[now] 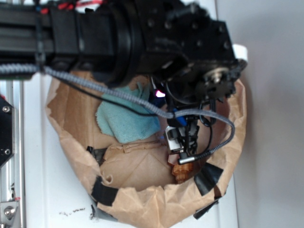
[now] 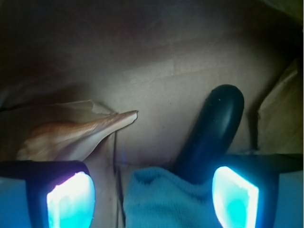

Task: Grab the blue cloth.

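While the arm reaches down into the bag, the hand (image 2: 152, 197) straddles the blue cloth (image 2: 166, 199), fingers spread

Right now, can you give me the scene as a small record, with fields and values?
container: brown paper bag, open at top
target: blue cloth, crumpled, inside the bag
gripper: gripper open, glowing pads either side of the cloth's edge
grasp: not yet closed on the cloth
other items: seashell at left of wrist view; dark oblong object beside the cloth
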Motion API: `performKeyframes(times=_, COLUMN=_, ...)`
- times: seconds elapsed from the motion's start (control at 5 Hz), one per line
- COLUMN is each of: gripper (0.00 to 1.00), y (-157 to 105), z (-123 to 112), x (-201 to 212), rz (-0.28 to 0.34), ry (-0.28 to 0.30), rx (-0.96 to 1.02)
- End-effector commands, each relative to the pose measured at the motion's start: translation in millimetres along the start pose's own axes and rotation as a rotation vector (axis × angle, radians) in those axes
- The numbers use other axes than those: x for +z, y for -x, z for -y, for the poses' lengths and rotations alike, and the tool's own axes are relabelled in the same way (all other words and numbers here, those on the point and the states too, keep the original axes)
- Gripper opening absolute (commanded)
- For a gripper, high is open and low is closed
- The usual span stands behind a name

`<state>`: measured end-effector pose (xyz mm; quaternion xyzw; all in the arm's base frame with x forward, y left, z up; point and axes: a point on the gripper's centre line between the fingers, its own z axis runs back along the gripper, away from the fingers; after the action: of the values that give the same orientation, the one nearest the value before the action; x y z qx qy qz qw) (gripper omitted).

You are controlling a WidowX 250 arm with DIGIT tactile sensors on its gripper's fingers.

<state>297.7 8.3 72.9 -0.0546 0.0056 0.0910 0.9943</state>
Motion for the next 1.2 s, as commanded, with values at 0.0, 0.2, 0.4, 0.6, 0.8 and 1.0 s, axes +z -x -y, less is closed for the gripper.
performKeyframes(times=0.0, gripper=1.00, y=-6.7, z=-10.6, x=-15.0, rz=0.068, ry=-0.122, rx=-0.031)
performKeyframes(times=0.2, gripper=1.00, y=9.6, z=-23.9, x=-22.5, rz=0.067, ry=-0.158, rx=-0.120)
performKeyframes(times=0.4, gripper=0.00, y=21.6, z=-27.0, x=-11.1, rz=0.062, ry=-0.127, rx=-0.154)
performKeyframes(times=0.6, gripper=0.00, y=20.9, z=-24.2, x=-4.9, rz=0.050, ry=-0.100, rx=-0.137)
performKeyframes(times=0.8, gripper=0.00, y=21.5, z=-23.0, x=0.9, rz=0.050, ry=-0.086, rx=-0.128)
performKeyframes(times=1.0, gripper=0.00, y=21.6, z=-17.9, x=18.8, rz=0.031, ry=-0.046, rx=-0.118)
